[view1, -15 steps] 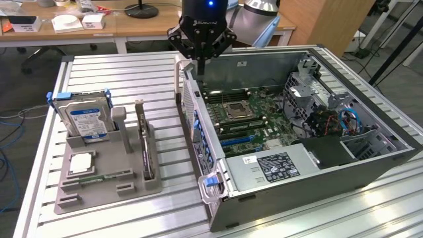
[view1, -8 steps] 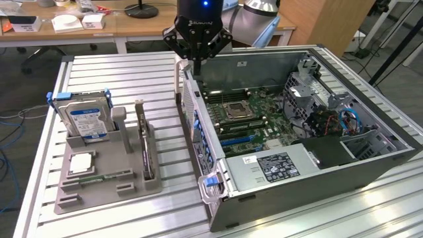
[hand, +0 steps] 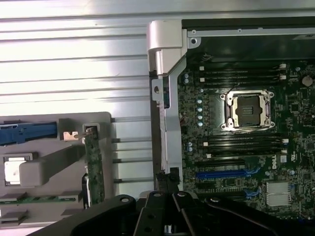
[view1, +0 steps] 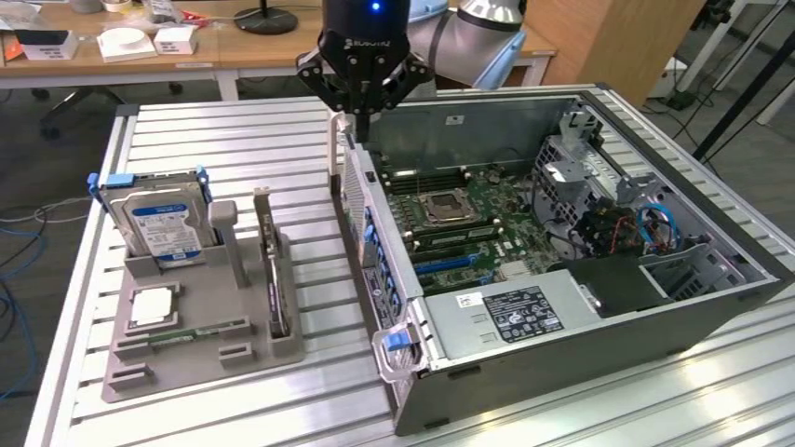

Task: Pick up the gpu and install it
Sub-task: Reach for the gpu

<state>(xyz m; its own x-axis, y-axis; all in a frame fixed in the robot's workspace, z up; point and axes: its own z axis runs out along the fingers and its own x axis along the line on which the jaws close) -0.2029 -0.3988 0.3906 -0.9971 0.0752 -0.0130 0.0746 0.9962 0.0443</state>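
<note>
The gpu (view1: 275,284) is a thin dark card standing on edge in a slot of the grey holder (view1: 199,358), its silver bracket at the far end. In the wrist view the gpu (hand: 93,164) appears edge-on. My gripper (view1: 354,112) hangs above the far corner of the open computer case (view1: 497,345), to the exterior view's right of the gpu and well apart from it. The wrist view has the gripper (hand: 170,199) over the case's side wall. Its fingers are shut with nothing between them.
A silver hard drive with a blue label (view1: 159,223) stands in the same holder, with a processor chip (view1: 149,305) and a green memory stick (view1: 186,332) lying in front. The motherboard (view1: 460,214) has blue slots (hand: 221,173). All rests on a slatted metal table (view1: 249,140).
</note>
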